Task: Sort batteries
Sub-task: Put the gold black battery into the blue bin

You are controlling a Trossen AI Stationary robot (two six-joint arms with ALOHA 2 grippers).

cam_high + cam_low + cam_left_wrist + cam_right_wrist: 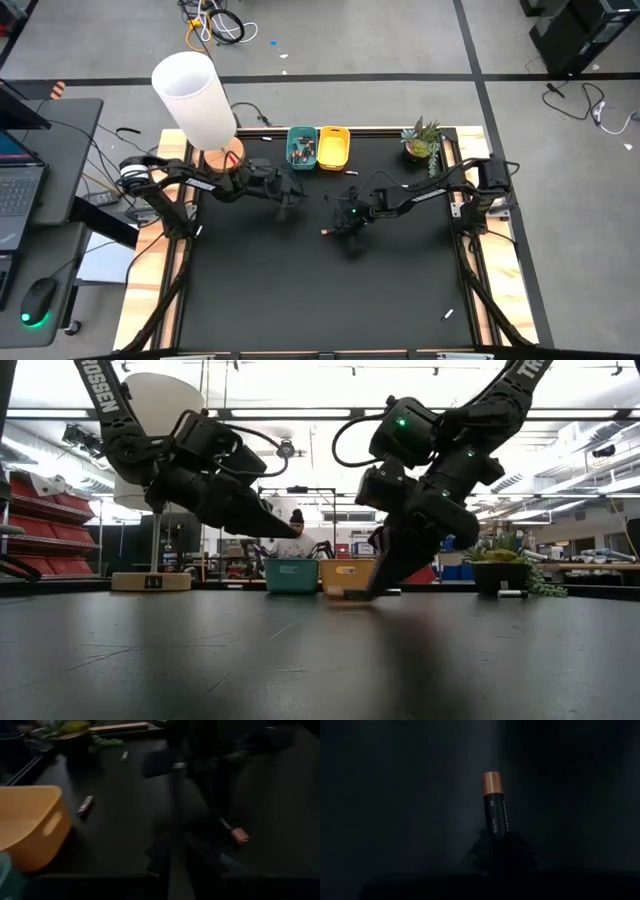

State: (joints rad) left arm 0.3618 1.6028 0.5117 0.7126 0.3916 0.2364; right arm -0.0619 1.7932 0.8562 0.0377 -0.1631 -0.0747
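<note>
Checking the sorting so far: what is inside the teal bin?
The teal bin holds several small batteries, black with orange ends. Their count and whatever lies beneath them cannot be seen.

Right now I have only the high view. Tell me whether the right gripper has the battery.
Observer: Yes. In the right wrist view the right gripper is shut on the battery at its black end; the copper end sticks out past the fingers.
Operator: Report its height.
Observer: In the low view its tip is down at the table; no gap shows under it.
Operator: Check the left gripper.
Observer: In the low view the left gripper hangs well above the table, touching nothing.
</note>
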